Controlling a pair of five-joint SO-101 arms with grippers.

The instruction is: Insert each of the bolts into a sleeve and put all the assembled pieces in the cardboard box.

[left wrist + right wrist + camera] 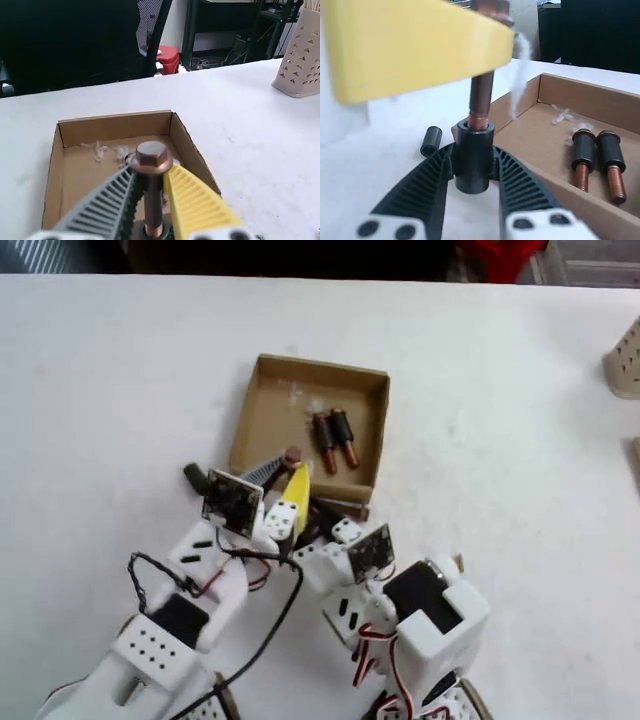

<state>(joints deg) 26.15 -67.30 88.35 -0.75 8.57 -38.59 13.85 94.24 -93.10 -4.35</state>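
Where the cardboard box's (115,127) white table (260,125) ends, a red stool (167,57) stands.

The white table (120,370) carries an open cardboard box (270,425), a loose black sleeve (431,141) lying on its side near one corner of the box, and a beige perforated holder (300,60) standing well apart from the box.

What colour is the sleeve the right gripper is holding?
Black; the sleeve shows best in the right wrist view.
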